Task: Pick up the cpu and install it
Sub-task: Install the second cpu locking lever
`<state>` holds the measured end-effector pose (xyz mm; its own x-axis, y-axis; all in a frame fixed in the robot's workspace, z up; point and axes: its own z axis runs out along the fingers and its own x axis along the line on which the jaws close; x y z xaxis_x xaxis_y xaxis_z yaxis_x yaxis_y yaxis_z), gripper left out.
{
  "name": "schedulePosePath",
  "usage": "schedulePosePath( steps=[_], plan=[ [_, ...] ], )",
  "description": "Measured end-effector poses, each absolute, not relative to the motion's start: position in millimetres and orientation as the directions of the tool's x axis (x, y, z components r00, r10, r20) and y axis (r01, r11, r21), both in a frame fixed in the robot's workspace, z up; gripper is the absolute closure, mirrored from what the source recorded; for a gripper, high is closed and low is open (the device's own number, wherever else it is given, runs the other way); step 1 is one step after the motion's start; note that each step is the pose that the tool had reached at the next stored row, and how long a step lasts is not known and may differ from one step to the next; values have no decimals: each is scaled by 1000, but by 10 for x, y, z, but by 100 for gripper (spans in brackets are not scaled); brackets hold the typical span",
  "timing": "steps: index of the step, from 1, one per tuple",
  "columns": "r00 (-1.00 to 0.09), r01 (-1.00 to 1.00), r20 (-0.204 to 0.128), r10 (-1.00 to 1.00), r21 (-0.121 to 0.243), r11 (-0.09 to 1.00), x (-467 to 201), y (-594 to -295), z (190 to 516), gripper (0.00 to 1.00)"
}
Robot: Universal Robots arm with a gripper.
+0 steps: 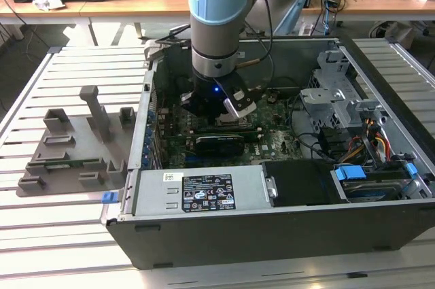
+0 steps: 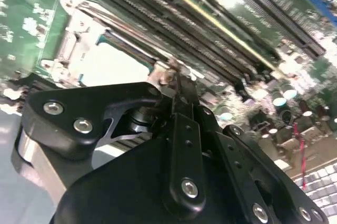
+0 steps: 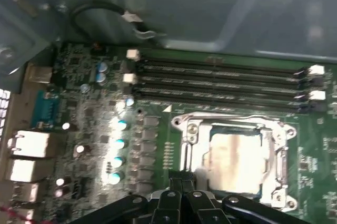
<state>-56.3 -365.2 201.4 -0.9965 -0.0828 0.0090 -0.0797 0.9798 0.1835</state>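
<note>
End effector (image 3: 181, 190) hovering just over socket frame (image 3: 234, 155) inside computer case (image 1: 272, 228); fingers appearing closed, gripping nothing. Cpu (image 3: 234, 158) lying seated within frame. Judgement: keeping approach vertical, checking chip sitting flush.

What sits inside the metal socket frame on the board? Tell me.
In the first wrist view, the cpu, shiny silver top up, lies inside the socket frame. The gripper hovers at the frame's edge and covers the chip's near edge. Whatever is under the chip is hidden.
</note>
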Motion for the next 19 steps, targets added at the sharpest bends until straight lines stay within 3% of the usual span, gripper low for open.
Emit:
schedulePosePath(
  steps=[8,14,19],
  plan=[
    [-996,-80,10,-84,194,978,-295,-3557,2038,89],
    [-996,-80,10,-84,193,978,-260,-3526,2345,89],
    [-996,-78,27,-83,142,987,-164,-3412,2332,89]
  ],
)
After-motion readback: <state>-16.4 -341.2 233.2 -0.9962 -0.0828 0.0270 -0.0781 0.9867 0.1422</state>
